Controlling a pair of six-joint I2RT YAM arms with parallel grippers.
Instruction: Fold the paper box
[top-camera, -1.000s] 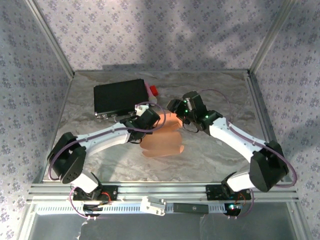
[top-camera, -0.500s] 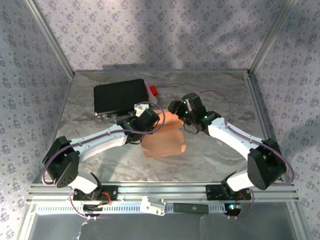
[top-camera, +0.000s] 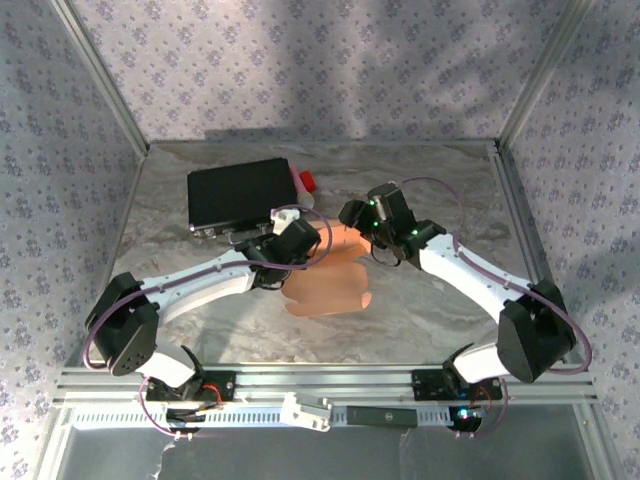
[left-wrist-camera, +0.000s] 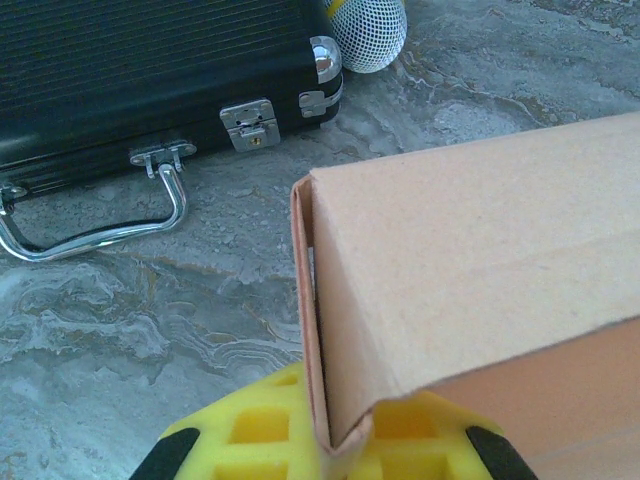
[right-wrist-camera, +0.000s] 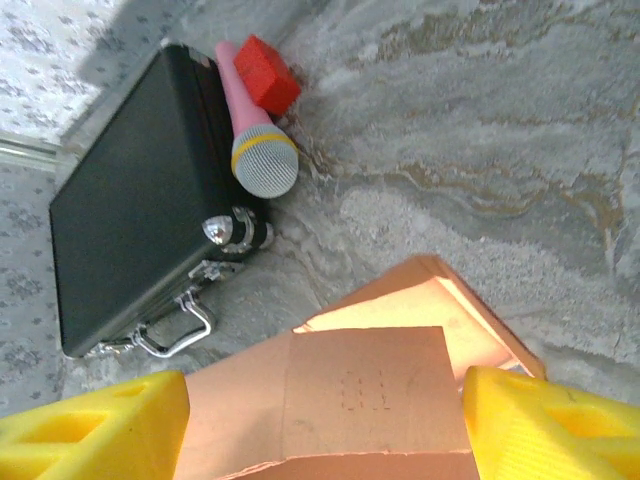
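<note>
Reader: Placement of the paper box?

Author: On the table, between both arms, near the black case. The left gripper is pinched tight on one side wall, apparently anchoring it. The right gripper stands wide apart astride an unfolded flap, probably poised to press it in.
</note>
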